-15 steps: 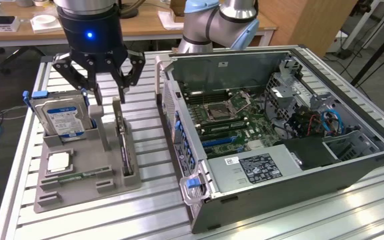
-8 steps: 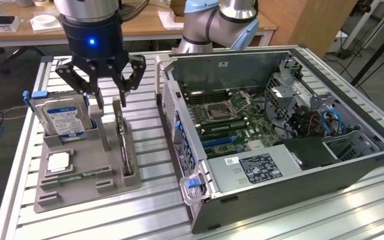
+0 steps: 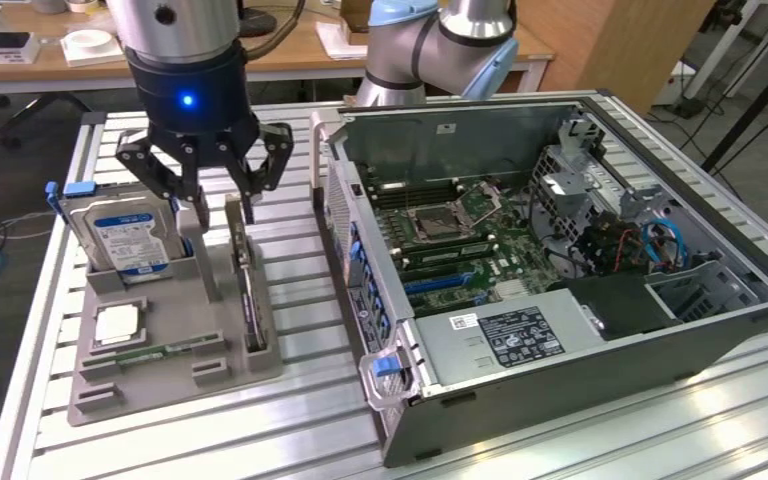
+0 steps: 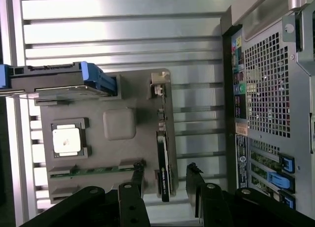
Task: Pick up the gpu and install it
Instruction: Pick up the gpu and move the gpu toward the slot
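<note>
Exterior view, nearest first: got one gray parts tray (image 3: 91,395) with one green memory stick (image 3: 157,352) standing on edge in slots and one CPU (image 3: 117,322) lying flat in a pocket. At 3 o'clock of the CPU, the one gpu (image 3: 251,300), parked on edge in a slot, probably for easy straddling. Further back, one blue-labelled hard drive (image 3: 117,235) propped upright. Above, one gripper (image 3: 224,212) spread wide, gripping nothing, hanging over the gpu's far end. Off at 3 o'clock, one PC case (image 3: 584,385) laid open-side up, presumably for top-down access.
</note>
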Controlling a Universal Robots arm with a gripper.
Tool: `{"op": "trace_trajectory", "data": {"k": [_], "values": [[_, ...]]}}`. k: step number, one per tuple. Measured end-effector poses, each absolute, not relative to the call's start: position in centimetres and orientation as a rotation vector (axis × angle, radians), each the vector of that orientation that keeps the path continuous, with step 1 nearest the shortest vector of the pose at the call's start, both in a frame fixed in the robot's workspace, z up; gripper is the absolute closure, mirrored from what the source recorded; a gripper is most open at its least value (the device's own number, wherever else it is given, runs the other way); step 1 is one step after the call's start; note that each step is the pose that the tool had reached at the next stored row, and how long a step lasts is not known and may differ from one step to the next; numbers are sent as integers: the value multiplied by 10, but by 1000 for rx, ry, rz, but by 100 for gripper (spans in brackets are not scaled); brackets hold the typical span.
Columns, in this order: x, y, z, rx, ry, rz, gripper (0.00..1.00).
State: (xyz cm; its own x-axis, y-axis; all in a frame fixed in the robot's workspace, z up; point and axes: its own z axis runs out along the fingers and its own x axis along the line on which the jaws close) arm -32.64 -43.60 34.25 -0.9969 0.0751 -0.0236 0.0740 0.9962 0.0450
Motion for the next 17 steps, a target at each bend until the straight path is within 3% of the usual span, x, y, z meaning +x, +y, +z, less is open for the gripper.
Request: {"op": "trace_trajectory", "data": {"k": [17], "values": [[-325,-440,318,115,3113,69,53]]}}
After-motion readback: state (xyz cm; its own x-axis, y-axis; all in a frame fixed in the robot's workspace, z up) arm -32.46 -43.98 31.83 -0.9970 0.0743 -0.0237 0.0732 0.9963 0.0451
